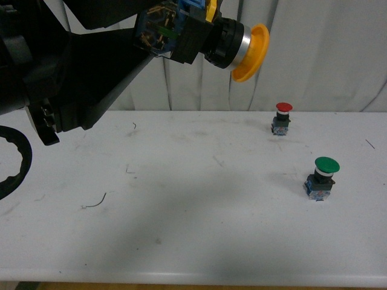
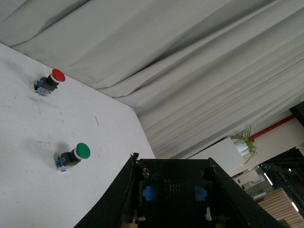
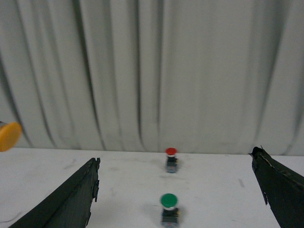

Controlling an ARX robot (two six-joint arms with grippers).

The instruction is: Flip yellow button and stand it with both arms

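Observation:
The yellow button (image 1: 242, 48) hangs high above the table, close to the front camera and lying sideways, with its orange cap pointing right. My left gripper (image 1: 175, 33) is shut on its blue-black contact block. In the left wrist view that block (image 2: 173, 192) fills the space between the two black fingers (image 2: 114, 199). An edge of the yellow cap (image 3: 8, 135) shows at the border of the right wrist view. My right gripper (image 3: 175, 154) is open and holds nothing, its fingers (image 3: 71, 202) spread wide above the table. It does not appear in the front view.
A red-capped button (image 1: 282, 118) stands upright at the back right of the white table (image 1: 181, 211). A green-capped button (image 1: 322, 176) stands in front of it, nearer the right edge. A grey curtain (image 1: 314, 54) hangs behind. A thin wire scrap (image 1: 95, 203) lies front left.

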